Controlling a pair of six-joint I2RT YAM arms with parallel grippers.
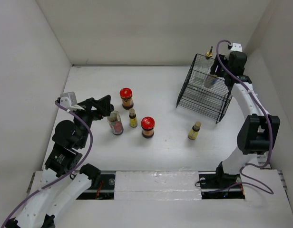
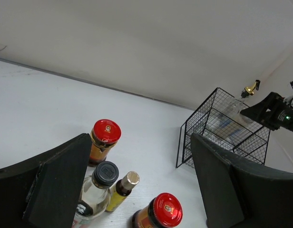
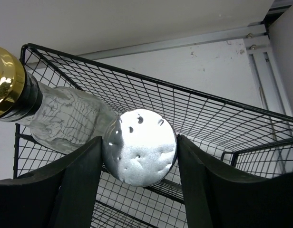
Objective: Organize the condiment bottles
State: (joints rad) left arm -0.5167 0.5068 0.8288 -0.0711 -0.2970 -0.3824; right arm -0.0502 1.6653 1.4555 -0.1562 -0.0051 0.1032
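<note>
My right gripper (image 3: pixel 139 152) is shut on the silver-capped shaker (image 3: pixel 139 147) and holds it over the black wire basket (image 1: pixel 203 95). The tall clear gold-spouted bottle (image 3: pixel 61 118) leans inside the basket beside it. My left gripper (image 2: pixel 141 190) is open above a cluster on the table: the dark-capped, reddish-labelled clear jar (image 2: pixel 101 183), a small brown-capped yellow bottle (image 2: pixel 122 187) and two red-lidded dark jars (image 2: pixel 106 133) (image 2: pixel 163 211). In the top view the left gripper (image 1: pixel 106 107) is just left of the clear jar (image 1: pixel 115 122). A second yellow bottle (image 1: pixel 194 130) stands alone below the basket.
White walls close in the table on the left, back and right. The basket stands at the back right, near the corner. Its wire walls (image 3: pixel 222 123) are below the right fingers. The arm bases sit on a rail at the near edge (image 1: pixel 156 183).
</note>
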